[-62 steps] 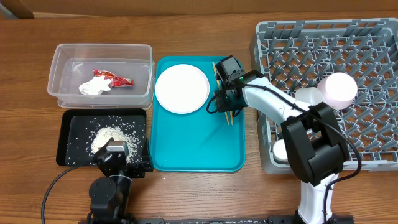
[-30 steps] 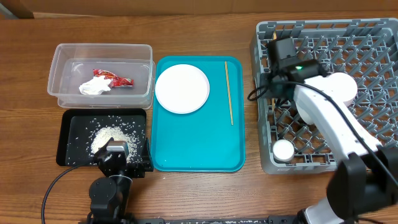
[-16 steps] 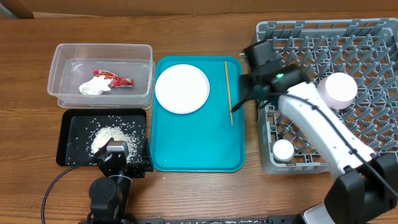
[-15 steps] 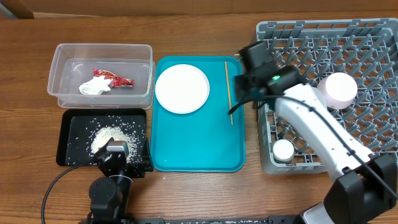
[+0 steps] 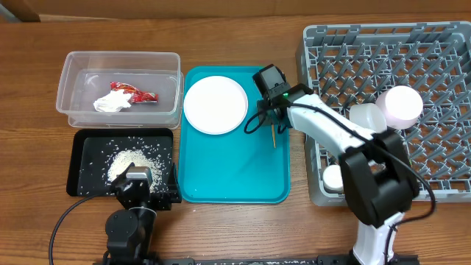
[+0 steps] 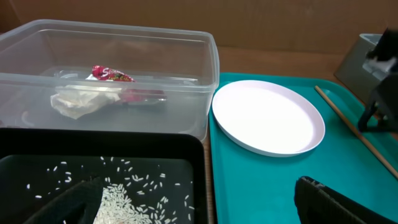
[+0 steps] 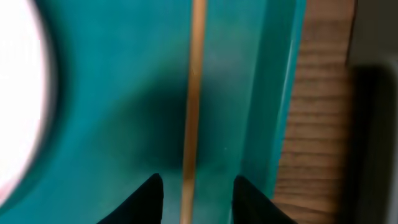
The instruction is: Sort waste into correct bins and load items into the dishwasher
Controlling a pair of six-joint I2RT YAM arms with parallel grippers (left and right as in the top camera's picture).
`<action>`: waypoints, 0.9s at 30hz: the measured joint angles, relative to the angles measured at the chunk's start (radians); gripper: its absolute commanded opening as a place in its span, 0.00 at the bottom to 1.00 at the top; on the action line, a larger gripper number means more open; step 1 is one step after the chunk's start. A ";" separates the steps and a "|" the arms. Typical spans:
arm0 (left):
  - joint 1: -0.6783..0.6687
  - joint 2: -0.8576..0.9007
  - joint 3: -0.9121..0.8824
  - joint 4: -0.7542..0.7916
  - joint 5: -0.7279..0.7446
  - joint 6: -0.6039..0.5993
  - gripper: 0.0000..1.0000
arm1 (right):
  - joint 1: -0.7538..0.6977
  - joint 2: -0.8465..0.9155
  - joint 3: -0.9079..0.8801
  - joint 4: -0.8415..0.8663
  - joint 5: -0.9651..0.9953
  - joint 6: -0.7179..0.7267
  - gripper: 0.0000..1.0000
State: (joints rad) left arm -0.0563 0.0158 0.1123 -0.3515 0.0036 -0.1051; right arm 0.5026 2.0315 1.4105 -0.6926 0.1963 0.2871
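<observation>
- Overhead: shows the right pincer point(image 5: 271, 118) low over the chopstick point(image 5: 274, 138) on the teal tray point(image 5: 235, 173), just beside the plate point(image 5: 215, 104), with the dish rack point(image 5: 383, 33) further right on the bench point(image 5: 235, 37).
- Left wrist: shows the left pincer point(image 6: 205, 202) spread wide and empty, facing the clear tub point(image 6: 112, 37) that holds wrapper point(image 6: 112, 74) and tissue point(image 6: 78, 102).
- Right wrist: shows the jaws parted astride the chopstick point(image 7: 194, 93), nothing pinched yet. Keep the stick centred between the fingertips point(image 7: 146, 196), sink close to the tray floor, close squarely, then lift level; mind the tray's raised rim alongside.
</observation>
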 measured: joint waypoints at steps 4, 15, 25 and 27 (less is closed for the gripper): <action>0.000 0.000 0.000 0.000 0.000 0.000 1.00 | 0.001 0.038 0.000 -0.008 -0.026 0.000 0.06; 0.000 0.000 0.000 0.000 0.000 0.000 1.00 | 0.002 -0.037 0.009 -0.117 -0.057 0.021 0.04; 0.000 0.000 0.000 0.000 0.000 0.000 1.00 | -0.076 -0.417 0.060 -0.186 0.044 -0.006 0.04; 0.000 0.000 0.000 0.000 0.000 0.000 1.00 | -0.121 -0.427 0.063 -0.204 0.067 -0.032 0.04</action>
State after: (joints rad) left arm -0.0563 0.0158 0.1123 -0.3515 0.0036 -0.1051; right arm 0.3820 1.6043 1.4738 -0.8970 0.2630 0.2550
